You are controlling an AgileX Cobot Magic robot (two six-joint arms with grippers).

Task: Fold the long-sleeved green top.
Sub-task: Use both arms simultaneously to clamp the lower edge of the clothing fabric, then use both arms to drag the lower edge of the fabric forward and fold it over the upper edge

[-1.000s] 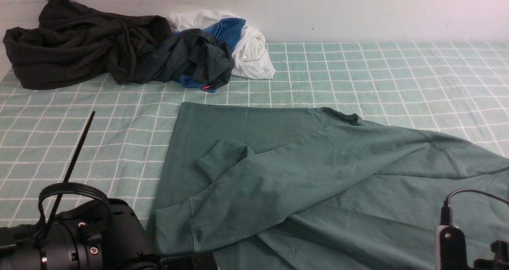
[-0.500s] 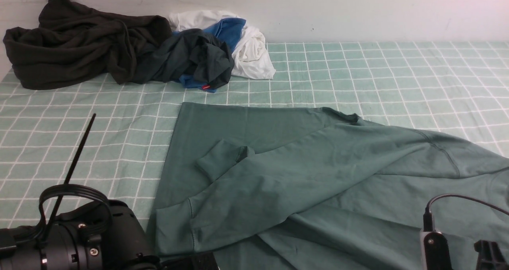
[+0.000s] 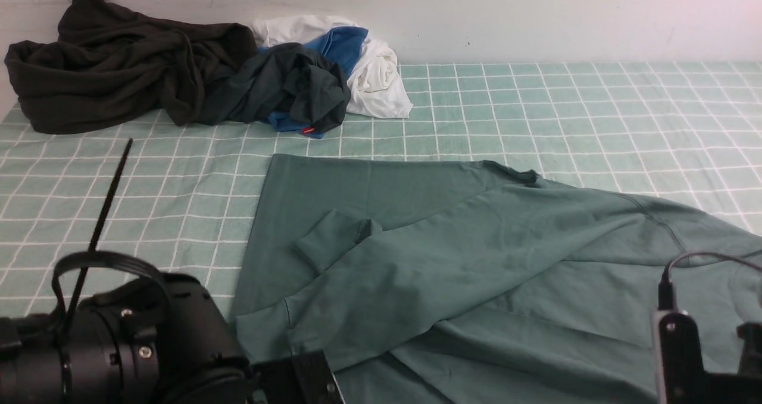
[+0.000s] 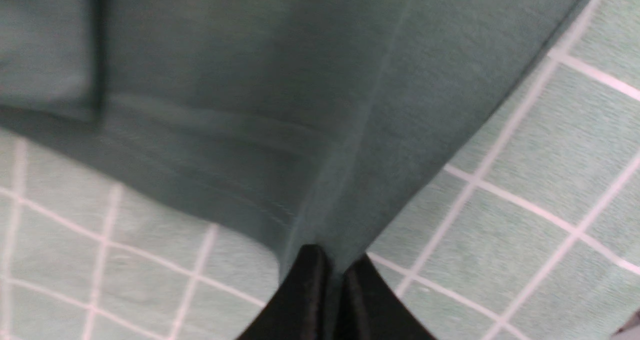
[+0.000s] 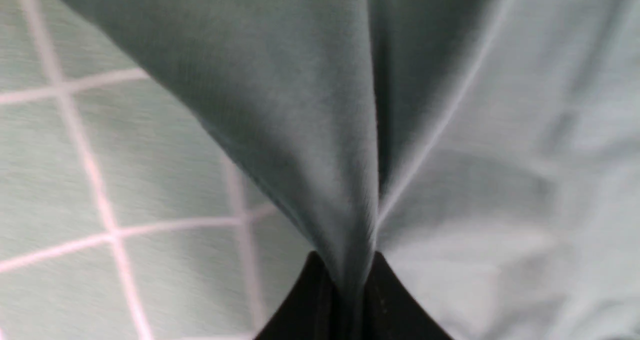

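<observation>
The green long-sleeved top (image 3: 452, 255) lies spread over the checked cloth in the front view, one sleeve laid across its body and a cuff folded near the middle. Its printed logo is hidden. My left gripper (image 4: 334, 262) is shut on the top (image 4: 280, 104), pinching a corner of its edge that rises from the cloth. My right gripper (image 5: 346, 265) is shut on a bunched fold of the top (image 5: 310, 104), lifted off the cloth. In the front view only the two arms' bodies show, at the near left and near right corners.
A pile of clothes sits at the back left: a dark olive-black garment (image 3: 113, 65), a dark teal-grey garment (image 3: 286, 85) with a red tag, and white and blue pieces (image 3: 363, 59). A thin black rod (image 3: 104, 207) sticks up from the left arm. The wall runs behind.
The right gripper has closed on the top's fabric. The left arm has shifted a little, holding the near left corner of the top. The right wrist has shifted and risen a little.
</observation>
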